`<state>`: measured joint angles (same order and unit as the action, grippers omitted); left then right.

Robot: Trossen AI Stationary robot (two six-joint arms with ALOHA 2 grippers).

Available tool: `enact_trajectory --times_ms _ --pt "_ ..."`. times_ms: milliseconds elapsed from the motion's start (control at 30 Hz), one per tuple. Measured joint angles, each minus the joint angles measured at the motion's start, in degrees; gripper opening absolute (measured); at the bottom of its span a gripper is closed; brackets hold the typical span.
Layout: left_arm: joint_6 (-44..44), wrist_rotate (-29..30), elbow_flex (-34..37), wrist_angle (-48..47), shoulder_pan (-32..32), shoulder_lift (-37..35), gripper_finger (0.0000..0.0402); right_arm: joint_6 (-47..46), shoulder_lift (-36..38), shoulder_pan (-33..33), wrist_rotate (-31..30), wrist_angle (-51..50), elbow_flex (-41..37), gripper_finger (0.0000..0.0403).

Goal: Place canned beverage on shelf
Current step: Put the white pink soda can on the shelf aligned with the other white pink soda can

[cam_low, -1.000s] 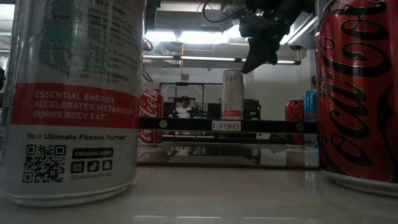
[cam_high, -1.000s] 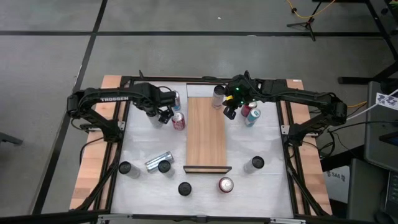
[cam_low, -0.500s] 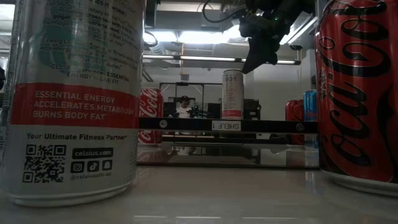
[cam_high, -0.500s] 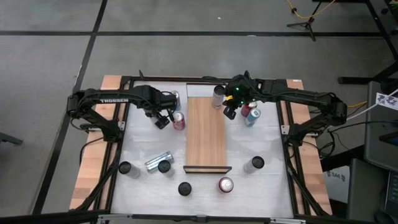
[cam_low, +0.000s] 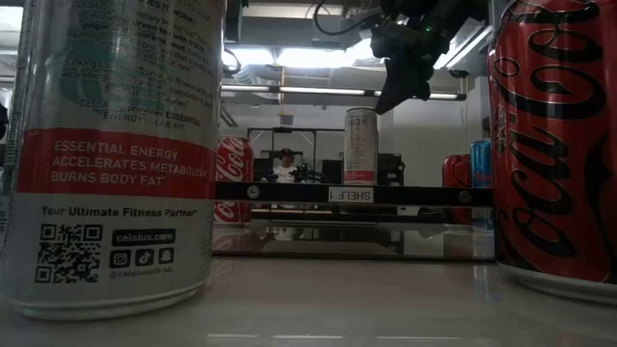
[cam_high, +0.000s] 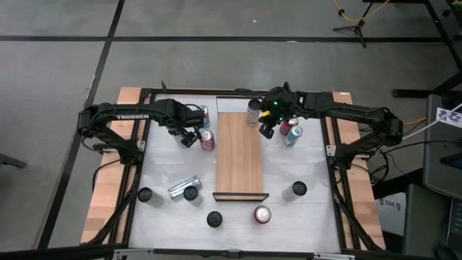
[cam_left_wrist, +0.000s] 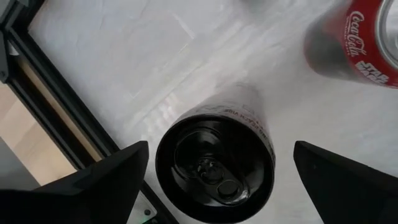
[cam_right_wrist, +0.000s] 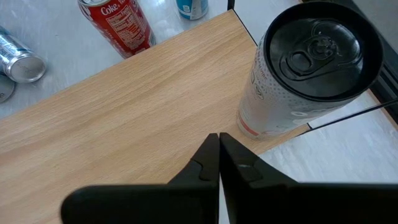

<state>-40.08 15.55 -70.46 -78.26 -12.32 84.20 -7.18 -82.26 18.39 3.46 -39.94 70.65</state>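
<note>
Both arms are black and made of jointed segments. The left arm (cam_high: 126, 115) has the white word "TROSSEN" printed along its upper link. The right arm (cam_high: 346, 112) shows a small green light near its wrist, and thin dark cables run along its links. Each arm stands on a black base that is fixed at one side of the frame. The left gripper (cam_left_wrist: 211, 171) has two dark, flat fingers (cam_left_wrist: 99, 180) with angled edges and a matte surface. The fingers (cam_right_wrist: 205, 168) of the right gripper (cam_right_wrist: 219, 140) are also black, narrow to thin straight tips, and have a stepped notch on one side.
</note>
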Motion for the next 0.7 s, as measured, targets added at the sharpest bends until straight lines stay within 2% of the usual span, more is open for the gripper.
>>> enact_trajectory --times_ms 267,700 --pt "0.1 0.1 0.0 0.1 0.0 0.0 0.0387 0.0 0.0 0.0 0.0 0.0 0.0 0.0001" --pt "-0.8 0.3 0.0 0.7 0.0 0.0 0.0340 0.0 0.0 0.0 0.0 0.0 0.0 0.0001"
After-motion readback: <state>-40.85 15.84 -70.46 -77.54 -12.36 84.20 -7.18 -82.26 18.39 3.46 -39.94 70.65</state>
